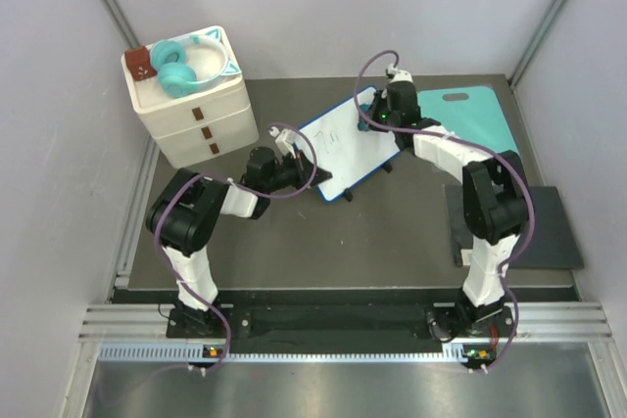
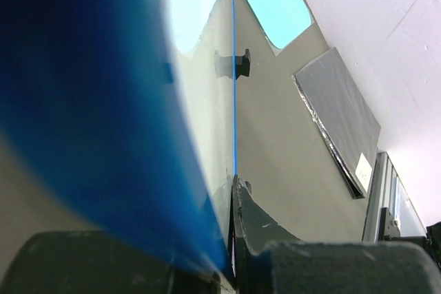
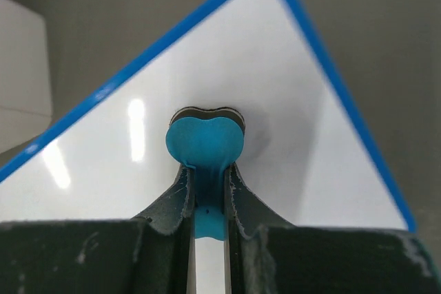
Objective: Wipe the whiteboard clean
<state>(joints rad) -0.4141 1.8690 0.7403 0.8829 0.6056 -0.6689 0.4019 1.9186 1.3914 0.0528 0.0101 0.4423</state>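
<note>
My left fingers (image 1: 306, 171) are clamped on the near-left short edge of the whiteboard (image 1: 348, 144), which sits around the middle of the counter (image 1: 294, 242), lying diagonally and closer to the far edge than the near one. From my left wrist I see the board nearly edge-on, its thin blue rim (image 2: 233, 101) running straight up from between my closed left fingers (image 2: 233, 187) and one small black foot (image 2: 241, 64) sticking out to the side. I cannot tell whether the board rests on the counter or is lifted off it. My right fingers (image 1: 390, 113) are shut on a small blue eraser (image 3: 204, 139), whose rounded head is pressed flat against the white surface (image 3: 275, 67) near the board's far rounded corner. A few faint black marks (image 1: 333, 136) show toward the middle of the board. A white drawer unit (image 1: 196, 115) with teal headphones (image 1: 181, 68) on top stands at the far-left corner, a teal mat (image 1: 470, 115) lies at the far-right corner, and a dark pad (image 1: 534, 227) lies along the right edge.
</note>
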